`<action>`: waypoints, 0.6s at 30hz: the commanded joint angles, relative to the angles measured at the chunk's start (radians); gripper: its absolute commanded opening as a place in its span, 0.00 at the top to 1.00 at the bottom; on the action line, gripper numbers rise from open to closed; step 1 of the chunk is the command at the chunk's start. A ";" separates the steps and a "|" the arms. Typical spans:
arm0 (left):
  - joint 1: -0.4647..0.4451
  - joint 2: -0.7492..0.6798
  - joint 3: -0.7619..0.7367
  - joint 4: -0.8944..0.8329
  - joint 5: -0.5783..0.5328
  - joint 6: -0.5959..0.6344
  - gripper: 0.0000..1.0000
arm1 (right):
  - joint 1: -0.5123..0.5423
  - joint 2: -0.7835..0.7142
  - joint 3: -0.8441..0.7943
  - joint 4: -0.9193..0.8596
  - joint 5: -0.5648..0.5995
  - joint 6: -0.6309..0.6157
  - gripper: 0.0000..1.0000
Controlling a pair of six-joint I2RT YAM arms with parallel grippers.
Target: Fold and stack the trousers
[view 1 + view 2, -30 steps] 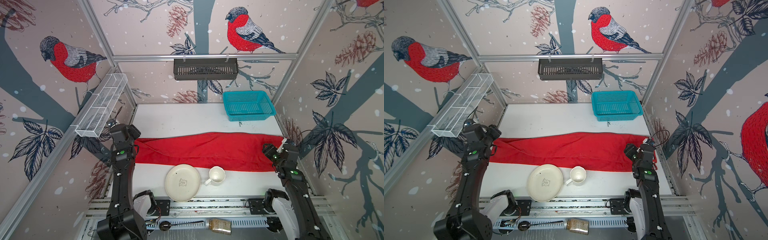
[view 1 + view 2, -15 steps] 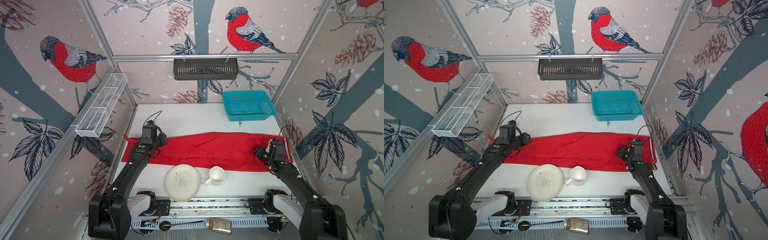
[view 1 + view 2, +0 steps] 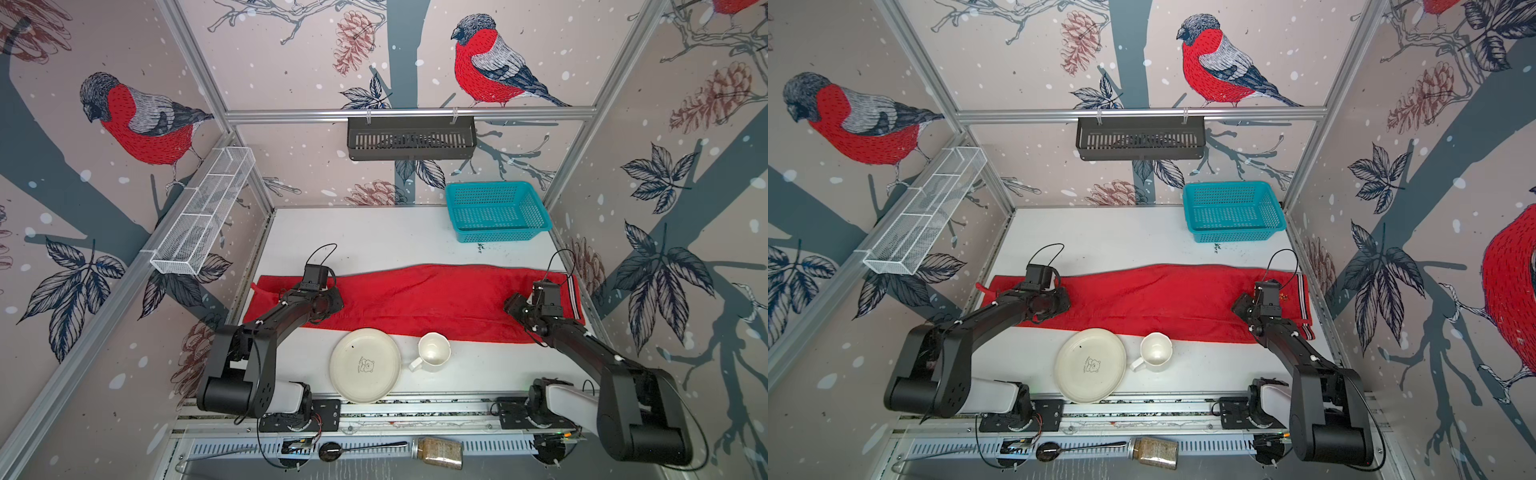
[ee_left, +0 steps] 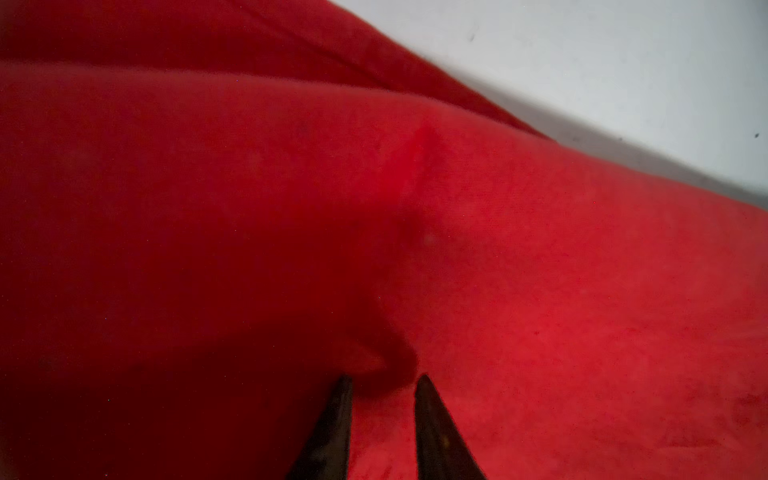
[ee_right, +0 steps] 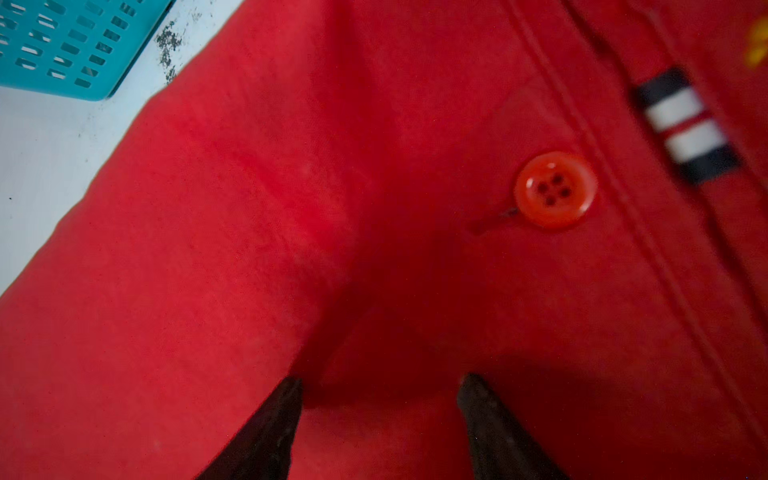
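Now my left gripper (image 4: 382, 382) pinches trousers (image 3: 424, 295) ridge; right gripper (image 5: 380, 384) spread apart, resting on cloth near button (image 5: 555, 190).

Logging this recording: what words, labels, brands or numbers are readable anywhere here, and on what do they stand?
None can be read.
plate: small bear print, any lettering with it too small to read.
trousers: yellow mark, blurred, unreadable.
jar: no label shows.
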 commanded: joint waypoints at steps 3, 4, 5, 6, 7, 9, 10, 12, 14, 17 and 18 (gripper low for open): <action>0.000 0.059 0.022 0.065 -0.010 -0.003 0.74 | 0.000 0.044 0.006 0.032 0.033 -0.004 0.35; 0.001 0.078 0.032 0.065 -0.018 -0.002 0.75 | 0.000 0.054 0.007 0.041 0.030 -0.003 0.35; 0.001 0.097 0.049 0.064 -0.024 0.001 0.75 | 0.001 0.068 0.013 0.049 0.029 -0.003 0.35; 0.001 0.117 0.060 0.070 -0.024 0.000 0.75 | 0.001 0.082 0.023 0.054 0.029 -0.002 0.35; 0.001 0.130 0.070 0.075 -0.020 0.000 0.75 | 0.003 0.104 0.032 0.058 0.029 -0.004 0.35; 0.001 0.158 0.096 0.081 -0.026 0.000 0.76 | 0.006 0.134 0.058 0.065 0.033 -0.009 0.35; 0.002 0.169 0.108 0.078 -0.036 0.005 0.76 | 0.006 0.147 0.067 0.071 0.035 -0.013 0.35; 0.006 0.191 0.141 0.075 -0.061 0.012 0.76 | 0.006 0.187 0.095 0.089 0.031 -0.026 0.35; 0.012 0.210 0.168 0.074 -0.069 0.015 0.76 | 0.006 0.238 0.132 0.096 0.026 -0.044 0.35; 0.020 0.223 0.200 0.070 -0.061 0.021 0.74 | 0.005 0.289 0.186 0.097 0.003 -0.073 0.35; 0.020 0.222 0.210 0.063 -0.061 0.024 0.73 | 0.006 0.297 0.204 0.090 -0.003 -0.083 0.34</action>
